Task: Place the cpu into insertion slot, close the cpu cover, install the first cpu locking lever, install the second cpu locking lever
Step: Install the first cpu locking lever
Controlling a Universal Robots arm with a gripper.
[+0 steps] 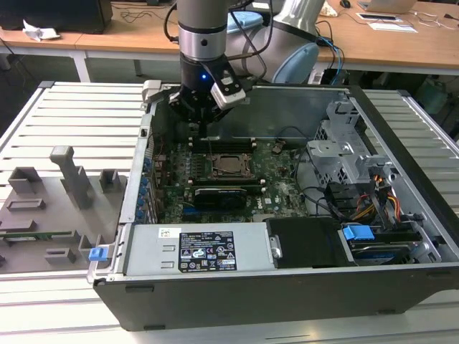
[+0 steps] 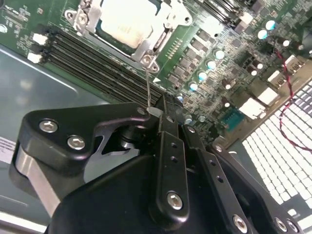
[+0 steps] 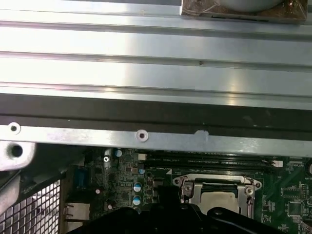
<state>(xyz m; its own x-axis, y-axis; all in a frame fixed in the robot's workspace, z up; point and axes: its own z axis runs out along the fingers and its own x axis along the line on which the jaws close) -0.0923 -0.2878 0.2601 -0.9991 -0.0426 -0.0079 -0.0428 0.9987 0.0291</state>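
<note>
One arm, one open PC case, so here's how it sits for you right now:

Gripper: your gripper [image 2: 157, 116] hangs inside the case just above the motherboard [image 1: 276, 183], beside the socket, on the side toward the case's back wall in the exterior view.

Jaws: closed together, and from the second wrist view they look pinched on the end of a thin wire locking lever [image 2: 148, 90] that runs from the fingertips to the socket corner. My read, not a sure thing, because the wire is really fine.

Why held like that: pinching the lever by its free end gives the most swing around its pivot at the socket, and it keeps the fingers [image 2: 168, 146] clear of the memory slots [image 2: 97, 68] right next door.

Cpu: the cpu [image 2: 127, 22] is already lying flat in its slot, pale silver-grey top facing up, square with the socket.

Cpu cover: the cpu cover [image 2: 146, 46] looks folded down over the chip, its grey frame edging the window all round; in the first wrist view it [image 3: 187, 187] also reads flat.

Levers: can't tell whether either one is hooked yet.

Case: the computer case [image 1: 237, 287] rests on a slatted metal table [image 1: 79, 115], lid off, giving you top access.
</note>
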